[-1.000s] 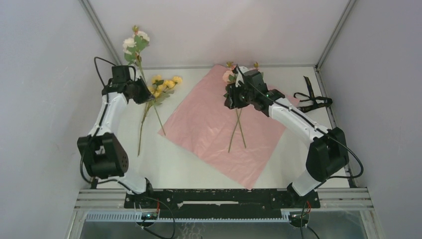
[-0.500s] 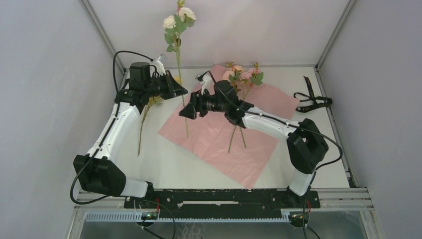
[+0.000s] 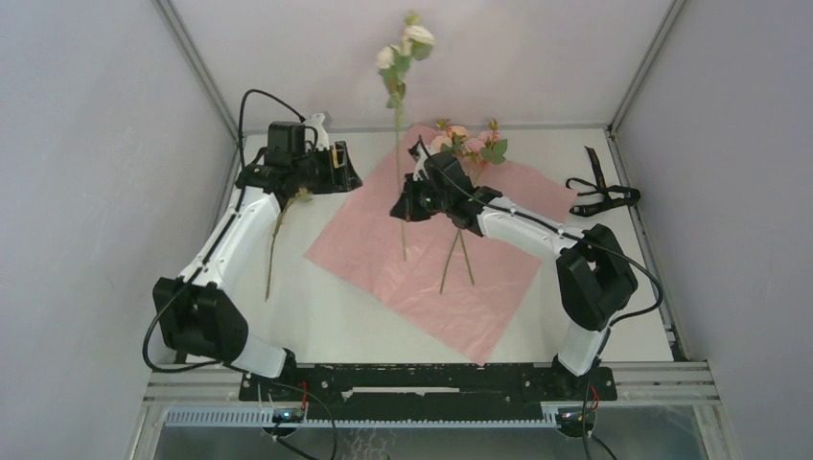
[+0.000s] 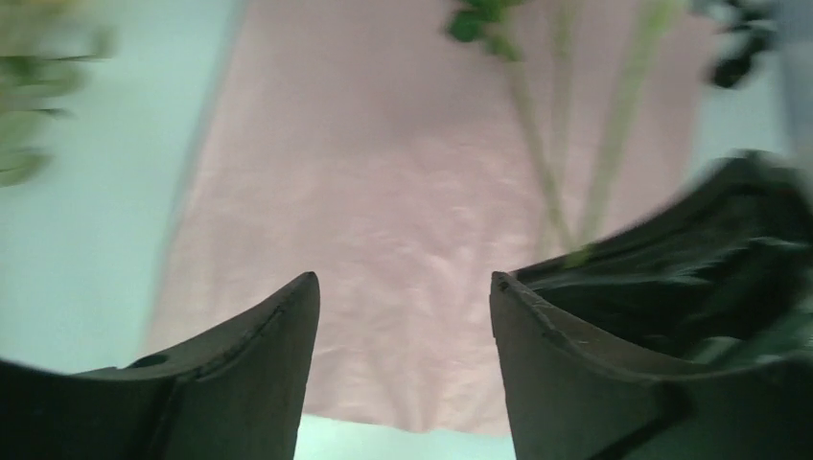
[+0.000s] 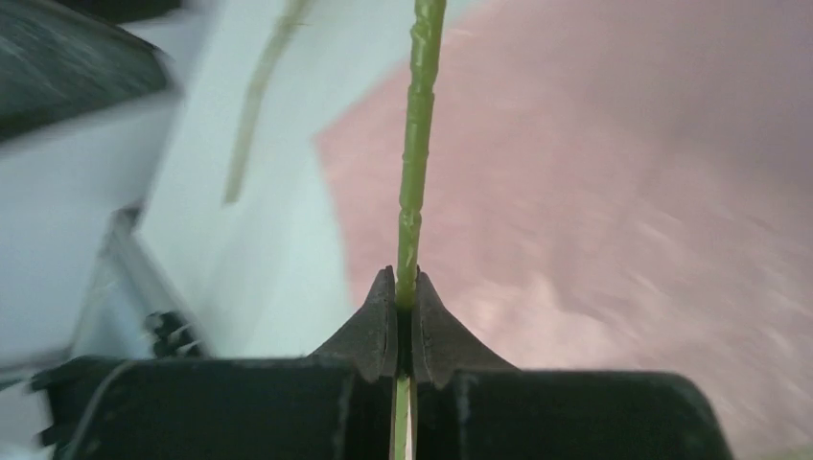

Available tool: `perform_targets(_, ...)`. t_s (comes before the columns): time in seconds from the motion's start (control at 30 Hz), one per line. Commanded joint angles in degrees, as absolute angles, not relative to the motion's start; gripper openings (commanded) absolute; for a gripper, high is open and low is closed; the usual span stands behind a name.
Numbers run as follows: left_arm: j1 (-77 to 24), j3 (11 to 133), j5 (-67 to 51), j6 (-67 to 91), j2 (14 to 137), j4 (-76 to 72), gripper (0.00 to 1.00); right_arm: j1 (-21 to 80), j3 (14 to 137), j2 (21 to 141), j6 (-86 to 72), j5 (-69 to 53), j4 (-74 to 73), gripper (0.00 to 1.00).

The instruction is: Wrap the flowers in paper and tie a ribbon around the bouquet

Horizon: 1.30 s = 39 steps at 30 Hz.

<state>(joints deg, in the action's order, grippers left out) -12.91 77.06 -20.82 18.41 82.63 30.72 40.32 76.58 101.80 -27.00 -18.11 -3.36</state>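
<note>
from overhead, the paper (image 3: 431, 259) is seen lying pink face up on the surface (image 3: 326, 316), with the ribbon (image 3: 604, 192) well apart at its 3 o'clock and a yellow-bloomed stem (image 3: 274, 251) off the sheet at its 9 o'clock. pink flowers (image 3: 470, 146) are laid on the paper, blooms toward 12 o'clock. only this view shows the whole white-bloomed stem (image 3: 399, 134), held upright; the right wrist view is cut to a bare green length of it. the yellow blooms are largely hidden behind the left arm, and a dark blurred mass at 3 o'clock in the left wrist view cannot be made out. the right jaws are pinched tight on the white-bloomed stem. the left jaws are parted wide, nothing gripped, above the paper's edge.
</note>
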Motion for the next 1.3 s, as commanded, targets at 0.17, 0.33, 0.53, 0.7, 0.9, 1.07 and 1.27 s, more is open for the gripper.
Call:
perform_targets(0.17, -0.46, 86.82, 11.55, -12.05, 103.25, 45.17, 0.75, 30.58, 77.11, 103.08, -18.4, -1.59, -28.1, 0.2)
perform_targets(0.33, 1.9, 87.33, 22.59, -20.9, 112.0, 42.25, 0.82, 28.05, 78.05, 103.66, -18.93, 3.91, -33.1, 0.53)
perform_targets(0.53, 1.78, 93.15, 24.25, -26.5, 121.45, 46.29, 0.73, 26.77, 78.05, 100.52, -16.67, 5.08, -35.65, 0.62)
perform_targets(0.7, 1.81, 98.05, 19.75, -26.36, 124.51, 51.27, 0.56, 23.08, 78.07, 99.17, -15.08, 4.43, -36.17, 0.62)
perform_targets(0.9, 2.08, 101.55, 16.17, -26.3, 126.6, 57.99, 0.01, 21.1, 77.86, 97.47, -14.2, 3.4, -36.03, 0.62)
perform_targets(1.07, 5.27, 102.44, 6.78, -19.91, 122.79, 58.69, 0.0, 20.88, 76.46, 95.63, -13.49, 4.67, -36.38, 0.62)
perform_targets(1.27, 9.89, 102.24, -20.63, -6.32, 107.05, 57.27, 0.0, 21.41, 74.02, 90.57, -10.97, -0.96, -33.86, 0.62)
